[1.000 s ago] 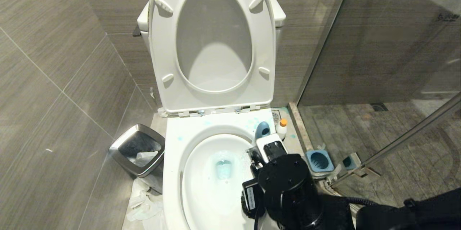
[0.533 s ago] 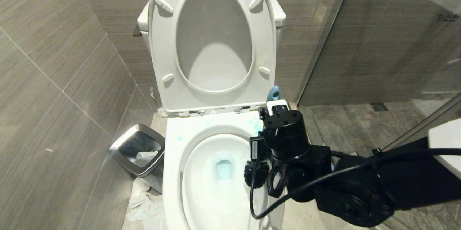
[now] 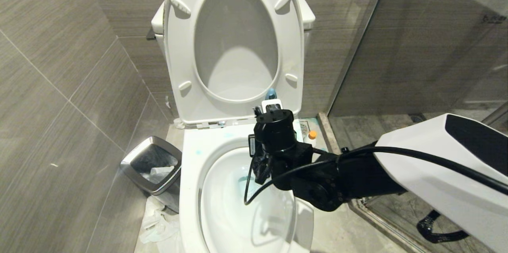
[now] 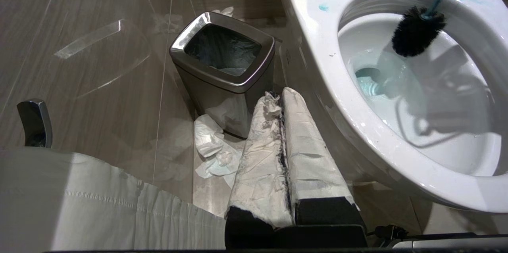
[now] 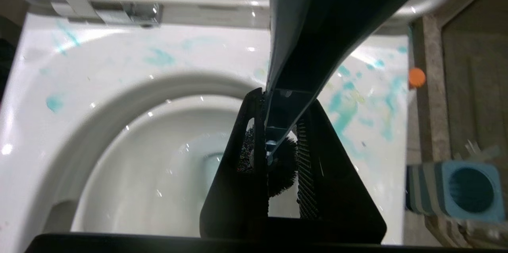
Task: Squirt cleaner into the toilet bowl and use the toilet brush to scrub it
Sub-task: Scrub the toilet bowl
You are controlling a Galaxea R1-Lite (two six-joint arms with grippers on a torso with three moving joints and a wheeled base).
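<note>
The white toilet bowl (image 3: 190, 173) stands open, its rim (image 5: 119, 58) smeared with blue-teal liquid. My right gripper (image 5: 283, 98) is shut on the slate-blue handle (image 5: 309, 27) of the toilet brush. Its black bristle head (image 4: 414, 31) hangs inside the bowl near the back right wall, above the teal water. In the head view the right wrist (image 3: 274, 128) hides most of the brush; only the handle's tip (image 3: 271, 93) shows. The cleaner's orange cap (image 3: 312, 135) shows on the floor to the right of the bowl. My left gripper (image 4: 279, 94) is shut and empty, out of the head view.
A steel-rimmed waste bin (image 3: 152, 165) stands left of the toilet with crumpled paper (image 3: 158, 221) on the floor by it. The raised seat and lid (image 3: 234, 46) lean back. A blue-grey brush holder (image 5: 468, 189) sits right of the bowl, by the glass shower partition (image 3: 397, 46).
My right arm has swung from the bowl's near right rim toward the back and to the left, carrying the brush head along inside the bowl. The left arm has not moved.
</note>
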